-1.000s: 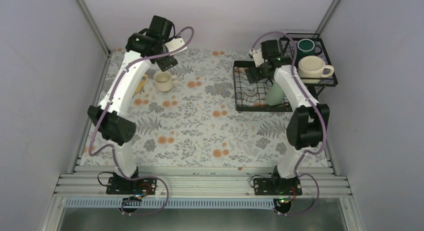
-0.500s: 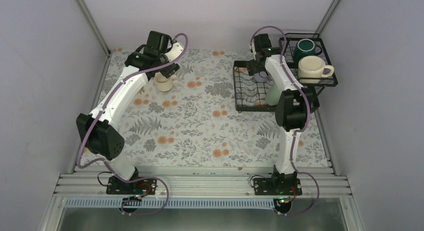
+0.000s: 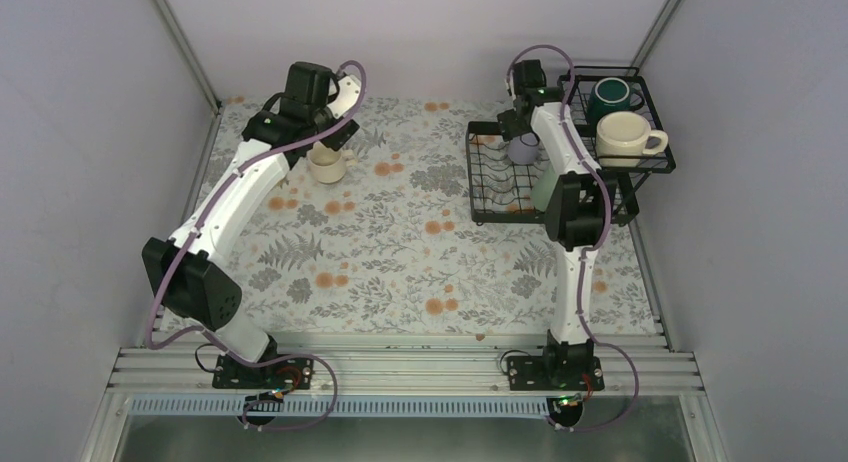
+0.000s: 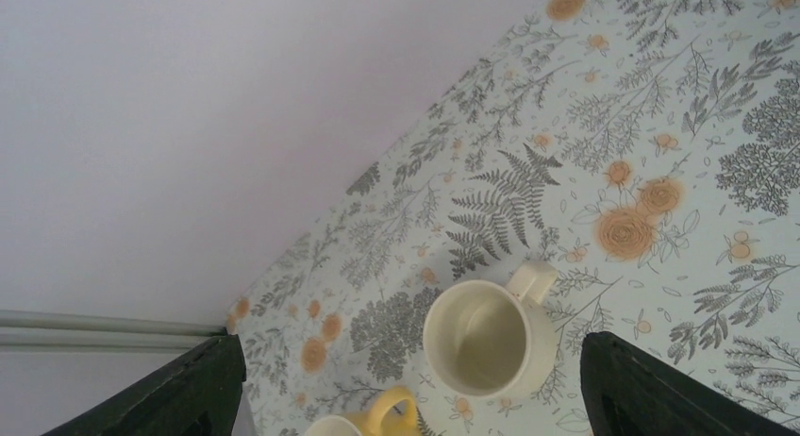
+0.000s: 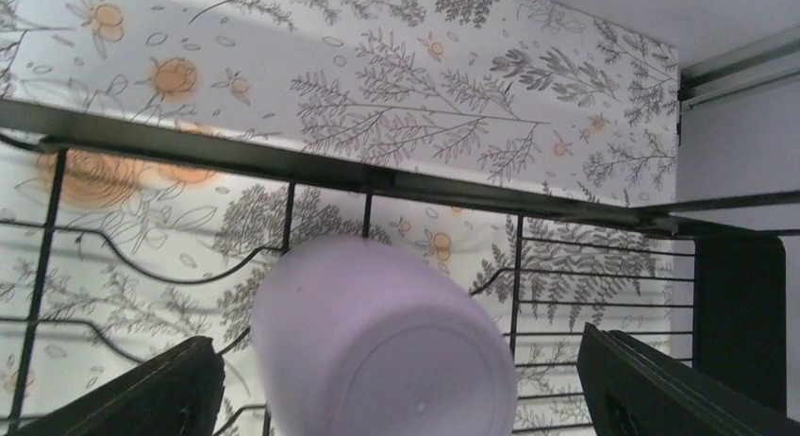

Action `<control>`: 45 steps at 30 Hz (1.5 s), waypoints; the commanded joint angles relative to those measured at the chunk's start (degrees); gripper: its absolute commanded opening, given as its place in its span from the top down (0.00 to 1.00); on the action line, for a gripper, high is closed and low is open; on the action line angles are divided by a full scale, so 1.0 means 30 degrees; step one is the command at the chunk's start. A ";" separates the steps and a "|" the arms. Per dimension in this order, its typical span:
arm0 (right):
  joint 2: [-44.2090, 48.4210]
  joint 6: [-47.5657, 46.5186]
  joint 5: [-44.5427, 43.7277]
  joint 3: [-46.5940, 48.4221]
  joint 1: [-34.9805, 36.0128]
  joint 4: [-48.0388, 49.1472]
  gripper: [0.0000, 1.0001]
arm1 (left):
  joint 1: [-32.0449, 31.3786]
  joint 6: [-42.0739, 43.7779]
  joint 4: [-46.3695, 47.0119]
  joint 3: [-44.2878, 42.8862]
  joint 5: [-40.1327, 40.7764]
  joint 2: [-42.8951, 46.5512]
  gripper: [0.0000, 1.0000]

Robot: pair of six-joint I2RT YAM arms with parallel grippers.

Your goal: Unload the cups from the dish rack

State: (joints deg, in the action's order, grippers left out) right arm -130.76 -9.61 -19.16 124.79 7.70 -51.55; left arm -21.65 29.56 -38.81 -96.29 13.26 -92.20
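**Two open pincers, one over the rack, one over the table mugs**

The dish rack [image 3: 490, 214] is sitting at the far right of the flowered table [image 3: 400, 252]. The right arm is lying across it and covering much of the mint tumbler [image 3: 546, 190] in the tray. A dark green mug [image 3: 607, 94] and a cream mug [image 3: 625, 135] are standing in the raised basket, clear of the arm.

The right pincer [image 3: 520, 132] is hanging over a lavender tumbler [image 3: 522, 148] at the tray's far end. Its jaws are standing wide, one on each side, touching nothing that can be seen. The left pincer [image 3: 338, 134] is hovering over the other cream mug [image 3: 325, 165], which is standing upright on the cloth at far left. Its jaws are spread wide and holding nothing.

The right wrist view is showing the lavender tumbler [image 5: 377, 351] with its base turned toward the camera, a detail too small to make out from overhead. The left wrist view is showing a yellow mug [image 4: 363, 422] just beside the other cream mug [image 4: 486, 337]; from overhead, the left arm is covering that spot.
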 commanded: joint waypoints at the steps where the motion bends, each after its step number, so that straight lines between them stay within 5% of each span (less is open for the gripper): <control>1: -0.1200 -0.0178 0.0014 0.1352 -0.0424 -0.0292 0.03 | -0.0020 -0.0367 0.0360 0.0382 -0.0298 0.0443 0.12; 24: -0.2030 0.0215 0.4399 0.1921 -0.0942 -0.1380 0.08 | -0.0042 -0.0407 0.0679 0.2324 -0.0895 0.1297 0.11; 35: -0.1922 0.0170 0.5690 0.1722 -0.0944 -0.1538 0.21 | -0.0020 -0.0347 0.0844 0.3201 -0.0750 0.1835 0.10; 45: -0.1056 -0.0029 0.6714 0.1418 -0.0906 -0.1071 0.53 | 0.0030 -0.2319 0.2701 0.4155 -0.3880 0.3424 0.10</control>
State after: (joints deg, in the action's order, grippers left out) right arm -135.52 -9.43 -2.11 128.99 5.15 -55.31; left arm -21.65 27.31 -36.32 -85.84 8.23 -86.28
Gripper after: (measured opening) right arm 0.719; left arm 0.900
